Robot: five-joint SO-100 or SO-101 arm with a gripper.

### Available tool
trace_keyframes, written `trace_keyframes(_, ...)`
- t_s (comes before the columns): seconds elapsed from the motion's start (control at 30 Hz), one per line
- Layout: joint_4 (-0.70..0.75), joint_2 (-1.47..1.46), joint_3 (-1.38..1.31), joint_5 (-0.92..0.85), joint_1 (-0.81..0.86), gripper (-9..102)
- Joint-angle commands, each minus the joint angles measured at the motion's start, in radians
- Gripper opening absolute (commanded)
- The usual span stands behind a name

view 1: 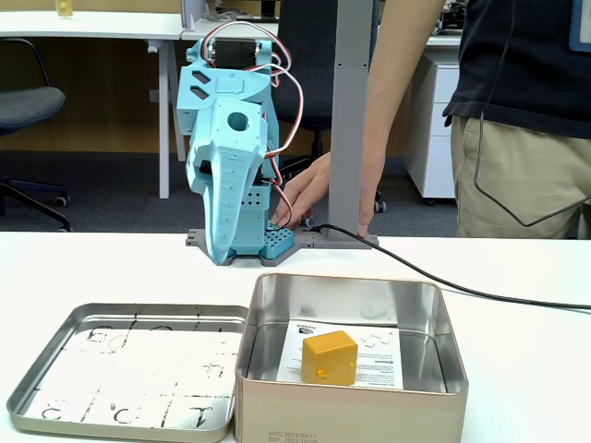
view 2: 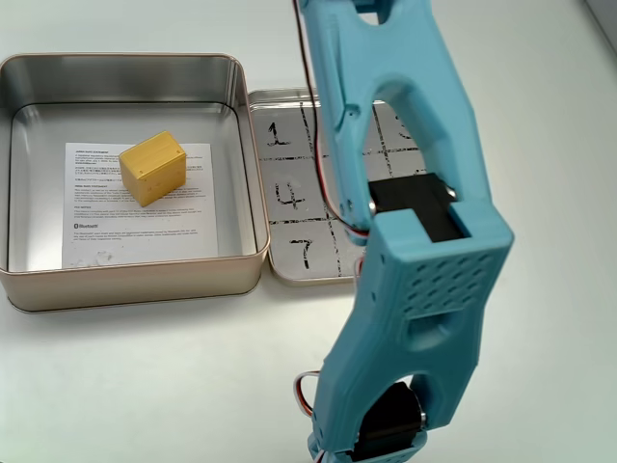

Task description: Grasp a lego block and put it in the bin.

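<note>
The lego block (view 1: 329, 358) is lying inside the bin (view 1: 351, 403), so nothing is being left undone. The arm (view 1: 228, 161) is being kept folded up; its hand is shut, not spread.

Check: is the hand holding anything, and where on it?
Nothing held: the lego block lies loose on the paper inside the bin, away from the folded arm.

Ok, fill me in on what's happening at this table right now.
The lego block already lies inside the bin, resting on a printed paper sheet at its bottom. Nothing is holding it. The light blue arm is folded up at its base behind the bin, away from both tins. Beside the bin sits a shallow tray with handwritten numbers in a grid. A person stands behind the table with a hand close to the arm's base.
</note>
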Motion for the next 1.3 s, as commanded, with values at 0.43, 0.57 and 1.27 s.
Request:
trace_keyframes(0.43, 0.041, 0.034, -0.028, 0.031, 0.038, 0)
trace_keyframes(0.57, 0.046, 0.064, -0.002, 0.034, 0.048, 0)
trace_keyframes(1.27, 0.061, 0.107, 0.034, 0.012, 0.052, 0)
